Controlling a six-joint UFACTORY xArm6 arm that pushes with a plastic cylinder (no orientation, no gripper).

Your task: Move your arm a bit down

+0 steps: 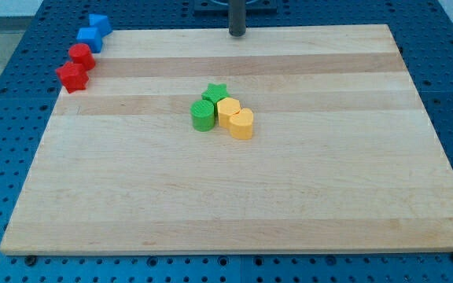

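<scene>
My tip (237, 34) is at the view's top, at the board's far edge, a little right of centre. It touches no block. Well below it, near the board's middle, four blocks huddle together: a green star (215, 93), a green cylinder (203, 115), a yellow hexagon-like block (227, 110) and a yellow heart-like block (241, 124). The tip stands well above this cluster in the view, with bare wood between them.
At the view's top left, on the wooden board (132, 196) along its left edge, lie two blue blocks (99, 23) (89, 38), a red cylinder (81, 56) and a red star-like block (71, 76).
</scene>
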